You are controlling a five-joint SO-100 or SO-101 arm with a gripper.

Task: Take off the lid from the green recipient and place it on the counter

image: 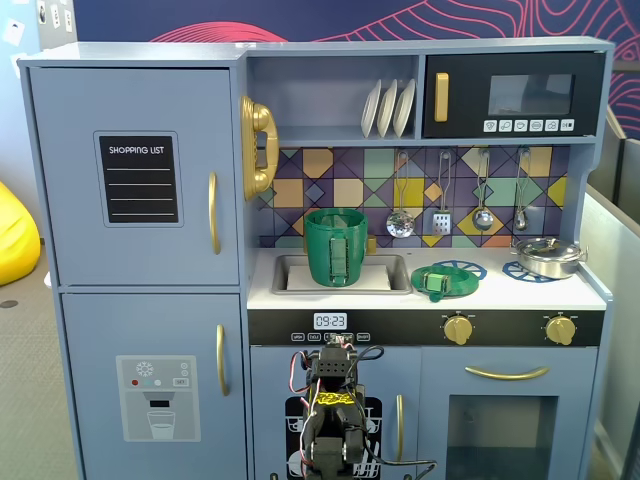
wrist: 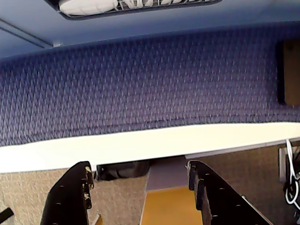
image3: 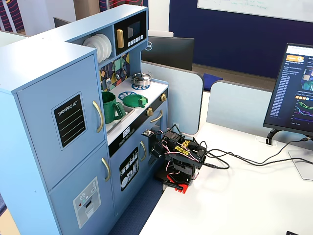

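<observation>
The green recipient (image: 336, 246) stands upright and uncovered in the sink, seen also in the other fixed view (image3: 111, 106). The lid (image: 445, 278) lies flat on the white counter (image: 500, 292) over a blue burner ring, to the right of the sink; it also shows in the other fixed view (image3: 135, 101). My arm (image: 332, 410) is folded low in front of the kitchen's lower doors, far below both. In the wrist view my gripper (wrist: 139, 165) is open and empty, facing a blue wall and carpet; neither the lid nor the recipient shows there.
A steel pan (image: 547, 256) sits on the counter's right burner. Utensils (image: 441, 205) hang on the tiled back wall. The arm's base (image3: 177, 177) stands on a white table with cables (image3: 234, 159) and a monitor (image3: 296, 93) to the right.
</observation>
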